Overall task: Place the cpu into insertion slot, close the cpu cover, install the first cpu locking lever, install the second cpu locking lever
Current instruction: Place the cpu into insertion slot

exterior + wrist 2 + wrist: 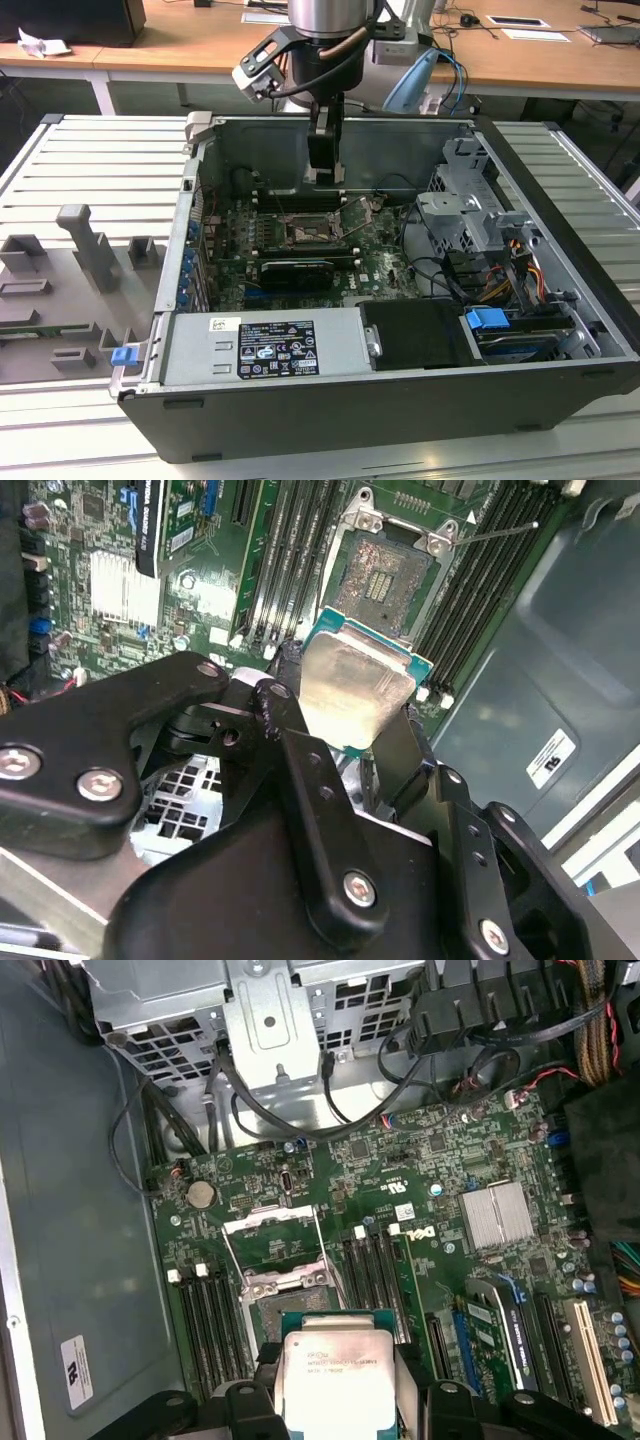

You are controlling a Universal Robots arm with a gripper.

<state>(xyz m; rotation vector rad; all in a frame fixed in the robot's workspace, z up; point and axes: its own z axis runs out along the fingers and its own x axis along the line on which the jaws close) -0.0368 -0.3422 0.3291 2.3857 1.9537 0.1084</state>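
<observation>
You have the open computer case (420,400) lying flat on the desk (100,150), so its motherboard (420,1170) faces up to the gripper (325,175). That gripper is clamped on the cpu (355,690) by two edges, likely to spare its underside, apart from the insertion slot (385,580). The gripper's own body hides the cpu's near edge.

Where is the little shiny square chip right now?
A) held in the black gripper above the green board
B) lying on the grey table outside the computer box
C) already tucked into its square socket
A: in the second wrist view the small flat silver-grey square chip sits clamped in the black gripper, while the dark-centred square socket lies bare beyond it.
</observation>
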